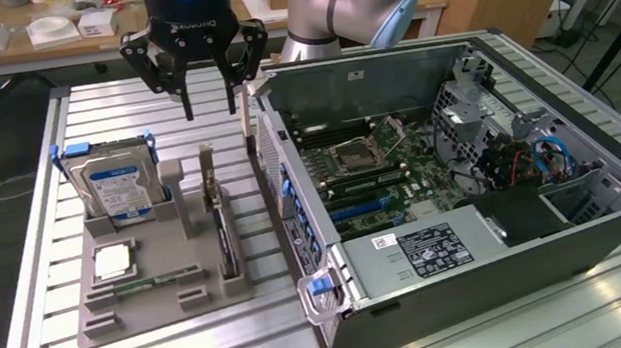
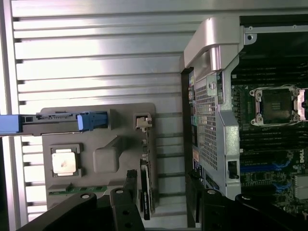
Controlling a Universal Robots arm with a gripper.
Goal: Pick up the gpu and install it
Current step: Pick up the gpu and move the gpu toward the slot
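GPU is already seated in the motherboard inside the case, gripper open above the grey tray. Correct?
No. The exterior view shows the gpu standing on edge in the grey tray, beside the case, not seated in the motherboard. The gripper is open above the tray, as you said.

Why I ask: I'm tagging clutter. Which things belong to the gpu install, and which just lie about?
Belong to the job: gpu, standing on edge in the grey holder; open gripper above it; open computer case with its motherboard.

Lying about: hard drive, memory stick, square chip, all in the same holder.
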